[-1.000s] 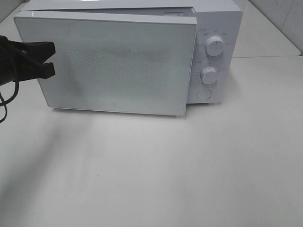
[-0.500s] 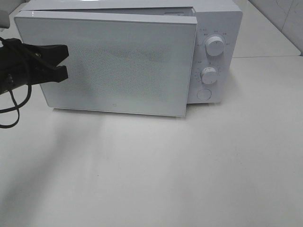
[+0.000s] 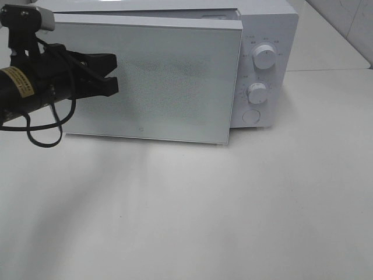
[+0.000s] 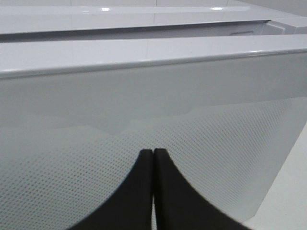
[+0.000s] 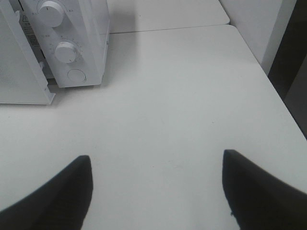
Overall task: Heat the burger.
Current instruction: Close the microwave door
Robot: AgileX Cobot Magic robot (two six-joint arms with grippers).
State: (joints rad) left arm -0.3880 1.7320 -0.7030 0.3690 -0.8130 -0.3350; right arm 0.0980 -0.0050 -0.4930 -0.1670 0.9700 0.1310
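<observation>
White matte surface (image 3: 233, 221), smooth and bare in front. Burger: not seen in any view. Boxy white microwave (image 3: 274, 35) at the back; its flat glossy door (image 3: 175, 81), with a fine dotted mesh, stands slightly ajar. Two round ribbed knobs (image 3: 265, 58) sit above a round button (image 3: 251, 116). Left gripper (image 3: 115, 74), black, jaws pressed together, is at the door face; contact unclear. Right gripper (image 5: 156, 163) hangs with jaws wide apart, holding nothing.

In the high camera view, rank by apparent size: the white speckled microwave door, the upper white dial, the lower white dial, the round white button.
1. White speckled microwave door, by far largest.
2. Upper white dial, slightly bigger than the next.
3. Lower white dial and round white button: near alike, not ranked apart.
</observation>
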